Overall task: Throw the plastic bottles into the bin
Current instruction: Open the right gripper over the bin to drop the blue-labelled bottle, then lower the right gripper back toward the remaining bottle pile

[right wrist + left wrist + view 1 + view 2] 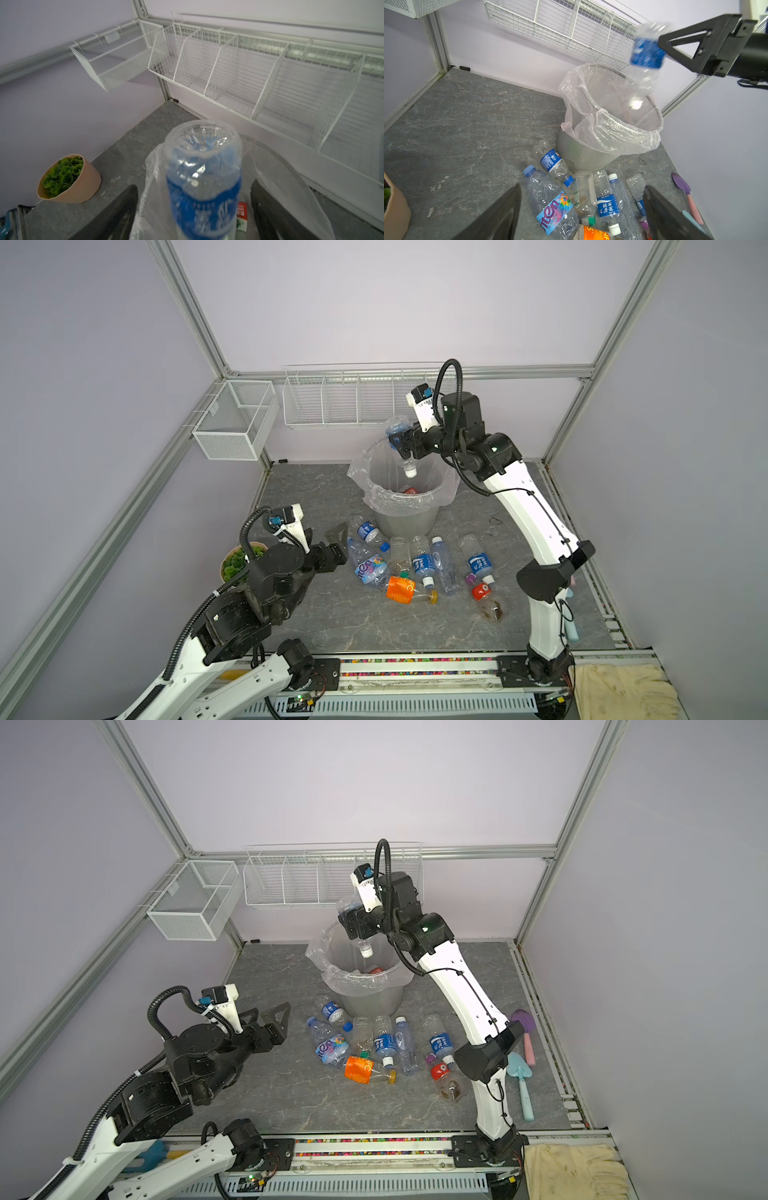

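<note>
The bin (409, 508) (365, 988) stands at the back middle of the floor, a clear bag folded over its rim. My right gripper (397, 443) (193, 207) is open above it. A clear blue-labelled bottle (400, 432) (646, 52) (204, 187) hangs cap-down between its fingers with a gap on each side, blurred. Several plastic bottles (415, 564) (608, 205) lie in front of the bin, among them an orange-labelled one (401, 589) and a red-labelled one (480, 591). My left gripper (338, 545) (581, 207) is open and empty, just left of that pile.
A potted green plant (239, 562) (68, 182) sits under the left arm. White wire baskets (235, 418) (340, 400) hang on the back walls. A purple spade (523, 1021) and a blue trowel (520, 1073) lie at the right; a yellow cloth (619, 693) at the front right.
</note>
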{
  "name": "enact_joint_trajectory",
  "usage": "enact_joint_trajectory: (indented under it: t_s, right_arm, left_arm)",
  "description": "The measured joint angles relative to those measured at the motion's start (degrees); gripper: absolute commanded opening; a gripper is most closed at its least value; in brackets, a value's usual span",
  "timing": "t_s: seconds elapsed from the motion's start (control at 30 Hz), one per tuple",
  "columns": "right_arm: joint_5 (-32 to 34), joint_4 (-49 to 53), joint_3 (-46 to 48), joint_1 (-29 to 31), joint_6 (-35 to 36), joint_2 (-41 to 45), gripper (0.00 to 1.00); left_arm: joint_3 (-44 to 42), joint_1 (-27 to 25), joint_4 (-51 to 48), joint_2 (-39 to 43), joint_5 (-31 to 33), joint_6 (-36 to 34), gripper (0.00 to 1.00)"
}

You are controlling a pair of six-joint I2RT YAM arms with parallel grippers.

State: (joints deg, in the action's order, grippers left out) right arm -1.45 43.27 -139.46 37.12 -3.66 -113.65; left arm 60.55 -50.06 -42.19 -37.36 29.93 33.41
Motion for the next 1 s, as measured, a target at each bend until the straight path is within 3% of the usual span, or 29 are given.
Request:
enact_joint_trajectory:
  t_s: [0.13, 0.43, 1.0]
  right_arm:
    - [2.12, -1.31, 11.91, 0.52, -0.02, 11.41, 0.88]
    - [4.35, -6.01, 18.93, 0.66, -1.31, 30.05, 0.88]
    - [11.28, 5.16, 42.77, -0.96, -12.61, 39.63, 0.88]
  left_arm:
    - [0.0, 0.0, 0.02, -0.02, -0.02, -0.02, 0.91]
    - [0.02, -0.13, 0.26, -2.25, -1.55, -0.02, 0.9]
    - [0.02, -0.26, 0.74, -4.83, -3.06, -0.02, 0.9]
